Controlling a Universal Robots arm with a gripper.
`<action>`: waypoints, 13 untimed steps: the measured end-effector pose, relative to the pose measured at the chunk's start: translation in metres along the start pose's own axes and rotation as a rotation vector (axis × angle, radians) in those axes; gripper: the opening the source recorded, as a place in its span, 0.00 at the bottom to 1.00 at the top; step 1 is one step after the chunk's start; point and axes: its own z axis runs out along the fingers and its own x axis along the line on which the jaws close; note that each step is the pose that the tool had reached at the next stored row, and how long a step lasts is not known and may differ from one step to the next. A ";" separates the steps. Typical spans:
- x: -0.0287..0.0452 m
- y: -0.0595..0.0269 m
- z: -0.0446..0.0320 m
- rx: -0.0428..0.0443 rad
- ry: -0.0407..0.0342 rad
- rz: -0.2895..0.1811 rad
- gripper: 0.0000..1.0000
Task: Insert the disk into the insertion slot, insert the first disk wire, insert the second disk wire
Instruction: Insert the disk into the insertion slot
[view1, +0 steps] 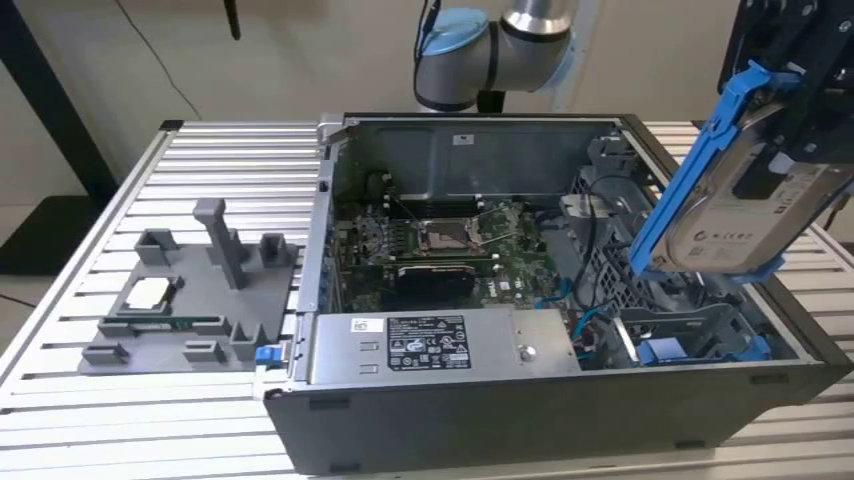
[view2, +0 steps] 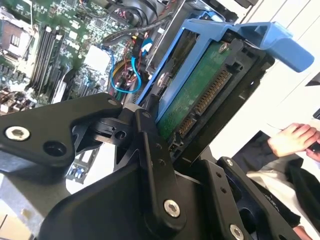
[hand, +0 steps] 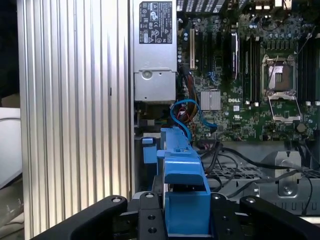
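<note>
**Exterior view.** An open computer case (view1: 534, 400) lies on a slatted metal table (view1: 214, 160). At the exterior view's right, the gripper (view1: 787, 150) is clamped on the disk (view1: 734, 215). The disk hangs tilted in the air with one long edge of its blue carrier (view1: 701, 150) toward the case. It is above the case's right-hand rim and touches nothing below.

The insertion slot (view1: 674, 335) is grey sheet metal with blue parts. It sits inside the case under the disk, well apart from it, between the case wall and the power-supply box (view1: 441, 345). A blue cable (view1: 583, 318) loops just beside the slot. The motherboard (view1: 447, 240) lies at the case's middle. A grey fixture tray (view1: 187, 300) stands on the table toward the exterior view's left, apart from the case.

**Second wrist view.** Black gripper links fill the foreground. The disk's green circuit-board underside and connector row face the camera. A carrier tab juts past the disk's end. A person's hand (view2: 292, 140) rests beyond the disk.

**First wrist view.** The carrier is seen end-on from above, between the black gripper links. The case wall and the table slats run just beside it on one side. The blue cable, dark wiring and the motherboard lie on the other. The power-supply box sits beyond the carrier, along the same wall.
</note>
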 end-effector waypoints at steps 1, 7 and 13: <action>0.0000 0.0000 0.0006 0.0000 0.0001 0.000 0.32; 0.0000 -0.0003 0.0047 0.0000 0.0000 0.000 0.32; 0.0000 -0.0005 0.0092 0.0000 0.0004 0.000 0.32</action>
